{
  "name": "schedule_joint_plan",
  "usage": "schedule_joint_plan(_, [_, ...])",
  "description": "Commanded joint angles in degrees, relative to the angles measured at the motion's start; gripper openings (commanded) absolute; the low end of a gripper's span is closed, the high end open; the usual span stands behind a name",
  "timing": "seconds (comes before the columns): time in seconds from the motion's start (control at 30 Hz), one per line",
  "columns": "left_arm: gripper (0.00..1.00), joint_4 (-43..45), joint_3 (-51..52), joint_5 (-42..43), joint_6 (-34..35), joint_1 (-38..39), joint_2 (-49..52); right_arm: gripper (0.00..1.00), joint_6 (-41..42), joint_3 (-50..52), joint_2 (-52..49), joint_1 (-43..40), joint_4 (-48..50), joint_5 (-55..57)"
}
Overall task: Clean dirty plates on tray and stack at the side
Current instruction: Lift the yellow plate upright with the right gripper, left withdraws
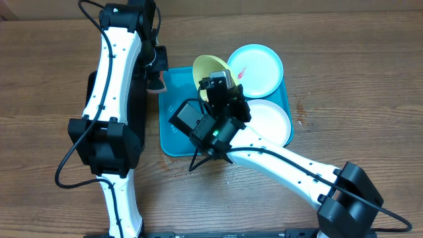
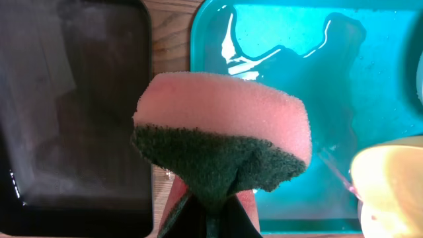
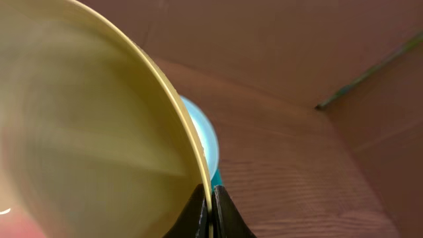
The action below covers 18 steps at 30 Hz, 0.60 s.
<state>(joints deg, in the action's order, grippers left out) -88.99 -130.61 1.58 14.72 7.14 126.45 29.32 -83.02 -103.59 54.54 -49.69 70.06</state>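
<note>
— What's at the tray [image 1: 173, 135]?
— One plate [image 1: 258, 66] at 1 o'clock, a second plate [image 1: 272, 122] at 3, a tipped plate [image 1: 206, 66] at 12.
— The sponge [image 2: 221, 112]?
— At 10, between tray and bin [image 2: 73, 106].

The sponge [image 2: 225, 125] in my left gripper [image 2: 210, 208] is pink over dark green; the tray [image 2: 377, 73] beside it is teal. The plate [image 3: 86, 132] in my right gripper [image 3: 210, 206] is yellow.

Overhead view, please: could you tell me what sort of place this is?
Probably a robotics lab bench staged for dishwashing, not a real kitchen: a wooden table, a teal tray holding plates, the left gripper clamping a sponge and the right gripper gripping a yellow plate.
</note>
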Motion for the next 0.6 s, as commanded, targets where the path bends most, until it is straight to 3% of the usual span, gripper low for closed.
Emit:
schedule_joint_plan(0.0, [0.04,-0.1,-0.7,1.0,0.5,0.0,-0.5,0.04,0.2,-0.9,0.4,1.9,0.7,9.6])
schedule_joint_plan(0.3, [0.04,-0.2,-0.7,1.0,0.5,0.0,-0.5,0.04,0.2,-0.9,0.4,4.3,1.5,18.9])
schedule_joint_plan(0.57, [0.04,-0.3,-0.7,1.0,0.5,0.0,-0.5,0.04,0.2,-0.9,0.4,4.3,1.6,19.5])
